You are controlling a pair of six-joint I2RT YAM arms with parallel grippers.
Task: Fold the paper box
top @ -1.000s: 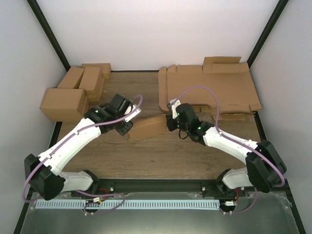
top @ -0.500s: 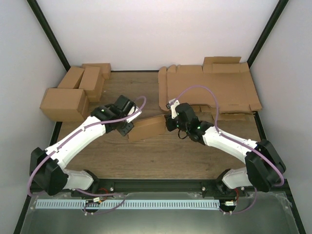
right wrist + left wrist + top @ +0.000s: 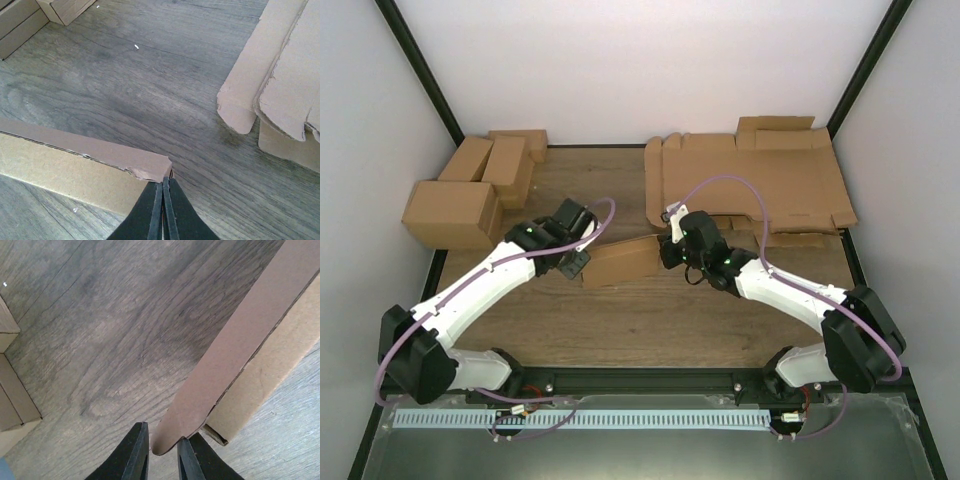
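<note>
A flap of the paper box (image 3: pixel 625 262) was between the closing fingers of the left gripper (image 3: pixel 162 434). The right gripper (image 3: pixel 163 183) — closed — was set at its corner.

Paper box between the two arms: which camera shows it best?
Top external: the whole paper box shows there. The left wrist view catches only one end, the right wrist view only the opposite corner.
</note>
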